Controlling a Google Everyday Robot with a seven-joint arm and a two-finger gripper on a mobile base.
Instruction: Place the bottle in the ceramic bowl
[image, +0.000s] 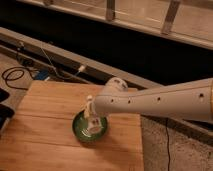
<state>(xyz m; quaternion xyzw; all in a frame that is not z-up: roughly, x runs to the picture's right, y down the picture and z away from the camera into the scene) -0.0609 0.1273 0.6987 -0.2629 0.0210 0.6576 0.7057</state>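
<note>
Bottle (95, 125) in green bowl (80, 131), right under hand (91, 114)

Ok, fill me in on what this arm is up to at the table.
The robot's arm reaches in from the right, and its gripper is over the ceramic bowl on the wooden table. A pale upright shape at the gripper looks like the bottle, down inside the bowl. Whether it has been let go cannot be told.

A wooden table (45, 107) stands on gritty floor (170, 150); black cables (15, 75) coil beyond it.
</note>
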